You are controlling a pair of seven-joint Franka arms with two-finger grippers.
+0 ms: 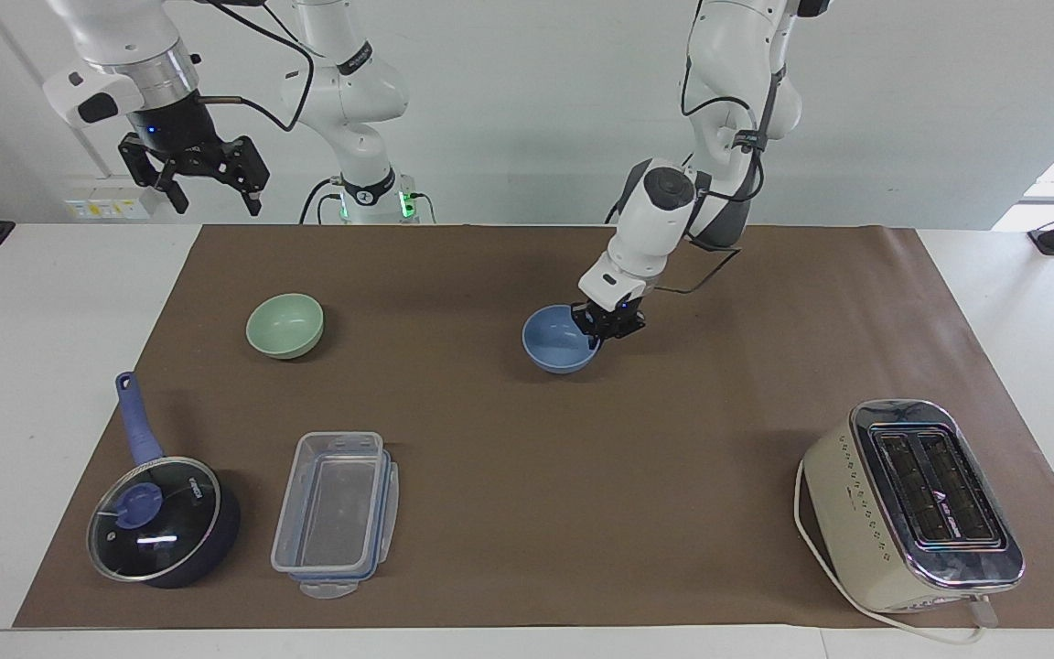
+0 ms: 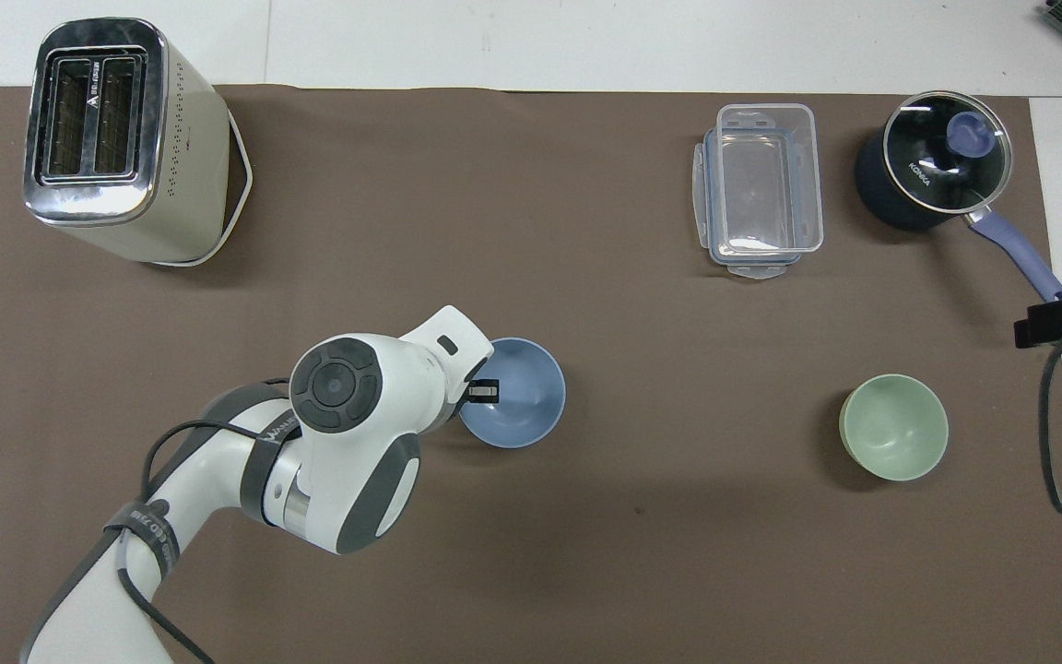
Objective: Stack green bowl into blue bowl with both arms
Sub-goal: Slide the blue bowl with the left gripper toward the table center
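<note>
The left gripper [image 1: 602,331] has its fingers closed on the blue bowl's [image 1: 556,343] rim at mid-tabletop; the right gripper [image 1: 207,188] waits, fingers spread; the green bowl [image 1: 285,325] sits empty (pot lid [image 2: 949,150] reads KONKA).

white wall [image 1: 509,110], white table [image 1: 33,366], brown mat [image 1: 582,458].

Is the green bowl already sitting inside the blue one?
No, the green bowl sits alone on the mat toward the right arm's end, apart from the blue bowl, whose rim the left gripper pinches.
</note>
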